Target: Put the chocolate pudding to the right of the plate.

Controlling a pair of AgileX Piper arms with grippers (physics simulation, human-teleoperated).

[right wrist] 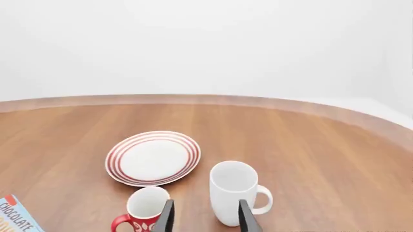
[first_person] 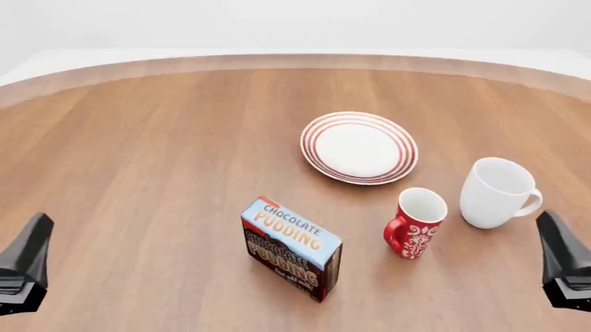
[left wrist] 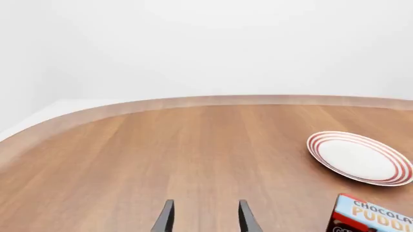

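Observation:
The chocolate pudding is a small box with a light blue top and dark sides, standing on the table in front of the plate in the front view. The plate is round and white with red rings. Part of the box also shows in the left wrist view and the right wrist view. My left gripper is open and empty, low at the near left, well apart from the box. The right gripper is open and empty at the near right.
A red patterned mug stands right of the box and in front of the plate. A plain white mug stands to its right, its handle facing right. The table's curved far edge runs behind the plate.

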